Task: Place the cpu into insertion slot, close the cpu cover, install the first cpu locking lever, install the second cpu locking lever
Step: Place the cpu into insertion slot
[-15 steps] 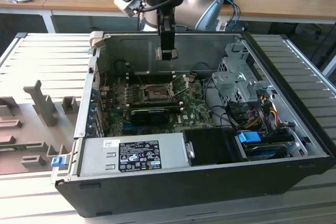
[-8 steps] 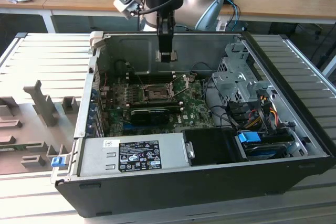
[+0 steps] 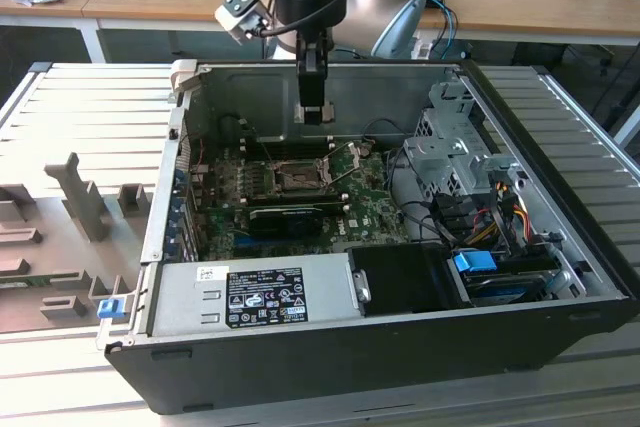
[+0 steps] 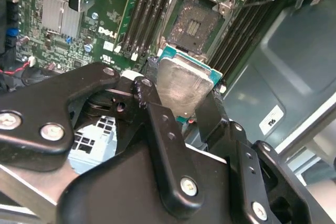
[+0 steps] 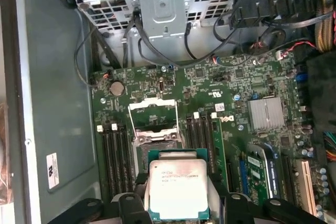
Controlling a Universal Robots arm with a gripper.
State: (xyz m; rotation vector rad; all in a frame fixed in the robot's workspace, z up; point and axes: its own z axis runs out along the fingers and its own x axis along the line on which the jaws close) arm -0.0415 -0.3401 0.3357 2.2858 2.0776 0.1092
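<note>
My gripper [image 5: 178,205] is shut on the cpu [image 5: 177,187], a flat square chip with a dull silver top and a green rim, pinched at two opposite edges between black fingers [image 4: 157,114]. In the exterior view the gripper [image 3: 313,113] hangs inside the open computer case, above and a little behind the insertion slot [image 3: 298,179]. The slot [image 4: 197,24] lies bare and dark just past the chip's edge. The cpu cover [image 5: 152,103], a silver frame plate, stands swung open at the slot's [image 5: 156,141] far side. A thin metal lever [image 4: 257,1] sticks out beside the slot.
Memory slots [image 5: 202,140] flank the socket. A grey drive cage [image 3: 450,147] and bundled cables [image 3: 480,217] fill the case at the exterior view's right. The power supply [image 3: 250,297] sits at the front. Grey fixtures [image 3: 85,202] stand on the ribbed table on that view's left.
</note>
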